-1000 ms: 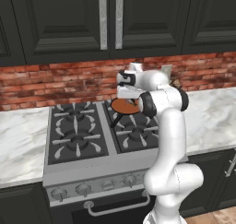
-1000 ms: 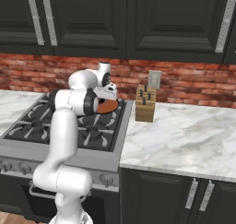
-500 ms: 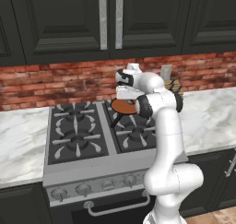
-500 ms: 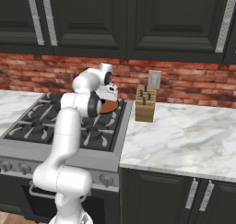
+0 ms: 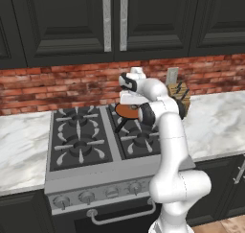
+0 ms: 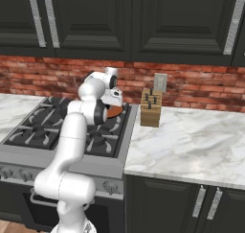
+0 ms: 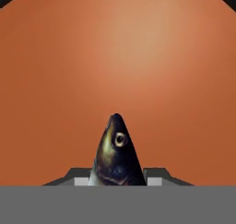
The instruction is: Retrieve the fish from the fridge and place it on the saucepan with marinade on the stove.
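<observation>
Fish (image 7: 115,154), dark grey and gleaming, is hanging head-first in the clenched claw (image 7: 116,178) just above the shallow round orange-brown saucepan (image 5: 127,110) on the black stove (image 5: 76,138); releasing off-centre risks it draping over the rim.

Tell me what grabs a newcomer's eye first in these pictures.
The fish, head out between the tool's tips, hangs right over the orange marinade of the saucepan, which sits on the stove's back right burner. Next comes the white arm folded over the cooktop, with a knife block on the marble counter to its right, against the red brick wall.
</observation>
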You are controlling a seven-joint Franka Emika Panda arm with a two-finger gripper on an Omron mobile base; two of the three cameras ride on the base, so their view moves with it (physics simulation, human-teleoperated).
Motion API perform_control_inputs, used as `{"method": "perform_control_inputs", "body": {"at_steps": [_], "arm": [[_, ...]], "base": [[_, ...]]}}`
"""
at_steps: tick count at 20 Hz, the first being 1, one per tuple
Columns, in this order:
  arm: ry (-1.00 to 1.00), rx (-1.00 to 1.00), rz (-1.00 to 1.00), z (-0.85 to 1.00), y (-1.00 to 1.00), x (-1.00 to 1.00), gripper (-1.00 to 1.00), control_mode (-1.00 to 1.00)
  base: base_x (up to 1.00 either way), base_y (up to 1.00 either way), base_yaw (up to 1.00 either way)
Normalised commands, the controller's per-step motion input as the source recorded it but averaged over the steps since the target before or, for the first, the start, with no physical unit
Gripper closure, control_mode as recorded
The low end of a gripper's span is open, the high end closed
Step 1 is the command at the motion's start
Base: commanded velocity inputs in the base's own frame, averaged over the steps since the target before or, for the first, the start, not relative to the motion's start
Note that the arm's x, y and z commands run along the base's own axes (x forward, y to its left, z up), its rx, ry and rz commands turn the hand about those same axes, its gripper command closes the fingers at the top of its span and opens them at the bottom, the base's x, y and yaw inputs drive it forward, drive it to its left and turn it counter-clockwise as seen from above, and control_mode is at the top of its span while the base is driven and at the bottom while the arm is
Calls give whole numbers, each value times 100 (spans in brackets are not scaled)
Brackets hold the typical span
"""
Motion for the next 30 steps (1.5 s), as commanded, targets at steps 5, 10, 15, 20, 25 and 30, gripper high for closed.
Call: {"method": "perform_control_inputs", "body": {"at_steps": [5,10,15,20,25,30], "arm": [[0,0,0,-11,0,2,100,-100],[0,0,0,-2,0,0,100,-100],[0,0,0,0,0,0,100,-100],[0,0,0,0,0,0,-100,-100],[0,0,0,0,0,0,-100,-100],[0,0,0,0,0,0,-100,-100]], "base": [[0,0,0],[0,0,0],[0,0,0],[0,0,0],[0,0,0],[0,0,0]]}}
